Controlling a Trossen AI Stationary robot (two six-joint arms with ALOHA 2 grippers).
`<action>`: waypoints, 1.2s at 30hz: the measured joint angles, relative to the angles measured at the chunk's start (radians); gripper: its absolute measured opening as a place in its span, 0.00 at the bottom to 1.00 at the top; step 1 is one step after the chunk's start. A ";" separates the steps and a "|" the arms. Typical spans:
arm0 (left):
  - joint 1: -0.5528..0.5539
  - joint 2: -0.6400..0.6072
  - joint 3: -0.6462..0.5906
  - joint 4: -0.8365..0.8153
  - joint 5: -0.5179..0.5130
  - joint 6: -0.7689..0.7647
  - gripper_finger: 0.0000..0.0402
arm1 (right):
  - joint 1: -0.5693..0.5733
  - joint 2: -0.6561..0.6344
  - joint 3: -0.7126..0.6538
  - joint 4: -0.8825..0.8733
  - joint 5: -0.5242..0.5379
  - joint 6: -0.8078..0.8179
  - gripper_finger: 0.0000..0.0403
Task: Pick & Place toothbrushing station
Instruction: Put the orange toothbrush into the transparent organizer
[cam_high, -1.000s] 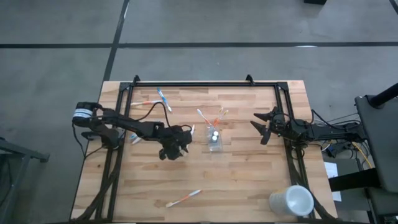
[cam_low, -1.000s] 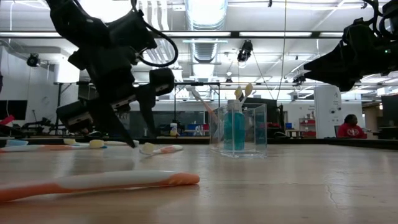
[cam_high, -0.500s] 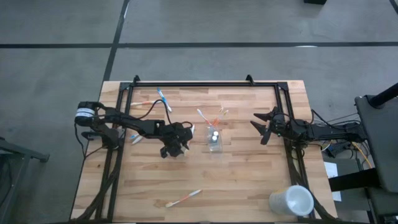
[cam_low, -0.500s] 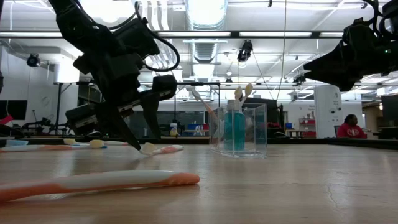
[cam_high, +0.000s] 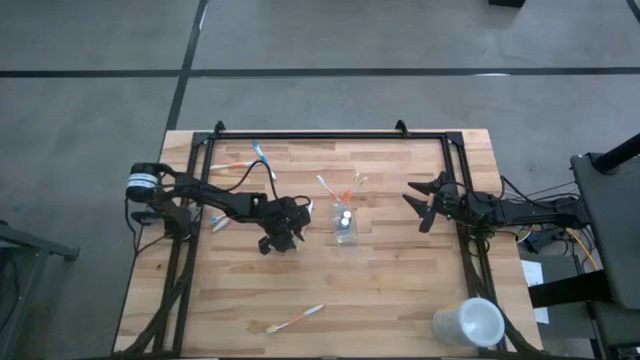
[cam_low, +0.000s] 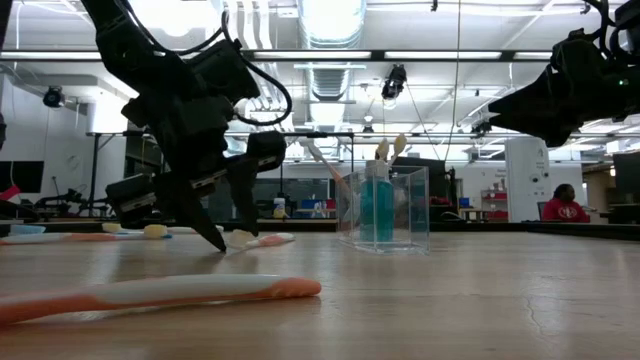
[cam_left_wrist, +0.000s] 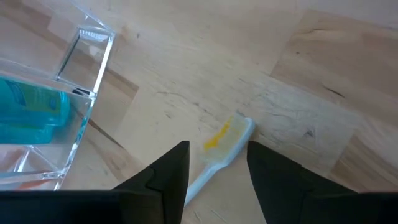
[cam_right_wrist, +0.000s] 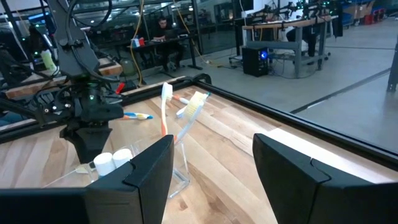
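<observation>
High view: the left gripper (cam_high: 291, 232) hangs over the middle of the tabletop (cam_high: 400, 300), just beside the clear cup (cam_high: 345, 226) on that cup's left; a toothbrush (cam_high: 309, 210) lies close by it, partly covered by the wrist. The right gripper (cam_high: 420, 204) waits well apart on the cup's far side, so the left arm is plainly the nearer one. Two more brushes (cam_high: 258, 160) lie near the far rail, another (cam_high: 296, 319) near the front edge, and a white cup (cam_high: 468, 323) stands at the front right corner. Low view: the left gripper (cam_low: 232, 232) has its tips almost down on the wood, with the bristle head of the toothbrush (cam_low: 250, 240) at the tips; whether metal touches plastic cannot be told. The clear cup (cam_low: 388, 210) already carries a blue tube (cam_low: 376, 208) and upright brushes. Left wrist view: the jaws stand parted with nothing gripped yet, and the toothbrush (cam_left_wrist: 221, 155) lies in the gap, its long axis running nearly forward along the approach, head away from the wrist, slightly skewed; closing would pinch across the thin handle. Right wrist view: the right jaws are spread and empty, facing the clear cup (cam_right_wrist: 177, 168)
</observation>
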 joint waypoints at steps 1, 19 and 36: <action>0.000 0.000 0.000 0.000 0.000 0.000 0.42 | 0.000 0.000 0.000 0.000 0.000 0.000 0.53; 0.000 0.002 0.000 -0.008 0.027 -0.044 0.23 | 0.000 0.000 0.000 0.000 0.000 0.000 0.53; 0.000 0.002 -0.001 0.050 0.043 -0.185 0.03 | 0.000 0.000 0.000 0.000 0.000 0.000 0.53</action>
